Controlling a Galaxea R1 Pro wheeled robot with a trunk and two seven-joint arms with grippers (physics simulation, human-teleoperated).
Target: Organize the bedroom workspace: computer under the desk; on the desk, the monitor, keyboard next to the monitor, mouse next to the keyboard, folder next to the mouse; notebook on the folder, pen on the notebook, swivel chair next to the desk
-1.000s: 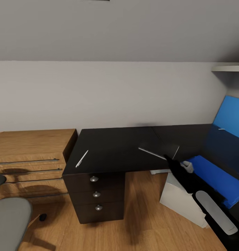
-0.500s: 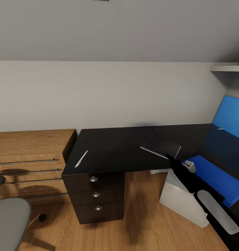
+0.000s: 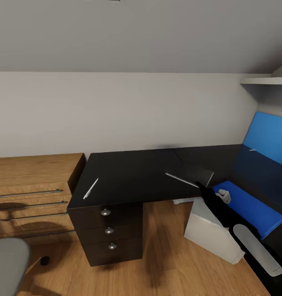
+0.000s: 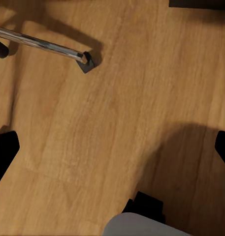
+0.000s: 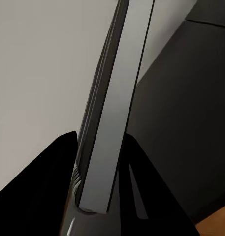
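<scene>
The glossy black desk [image 3: 132, 172] stands against the wall. A white pen [image 3: 90, 188] lies near its front left edge. My right gripper [image 3: 199, 187] is shut on the grey notebook [image 3: 191, 174], holding it tilted just over the desk top beside the blue folder [image 3: 244, 204], which lies flat on the desk's right wing. In the right wrist view the notebook's edge [image 5: 113, 108] runs between the black fingers [image 5: 43, 191]. The light-grey computer [image 3: 208, 232] sits under the desk. The swivel chair's seat [image 3: 7, 263] shows at lower left, and its chrome leg [image 4: 41, 43] lies below my open left gripper [image 4: 112, 152].
A light wooden drawer chest [image 3: 31, 193] stands left of the desk. The desk's black three-drawer unit [image 3: 108, 230] is below the pen. A blue wall panel [image 3: 266, 137] and a white shelf [image 3: 264, 80] are at the right. Wooden floor [image 3: 157, 263] lies in front.
The whole view has shifted slightly, so the camera has turned right. My right gripper with the notebook has edged a little along the desk toward the folder. The pen and folder have not moved.
</scene>
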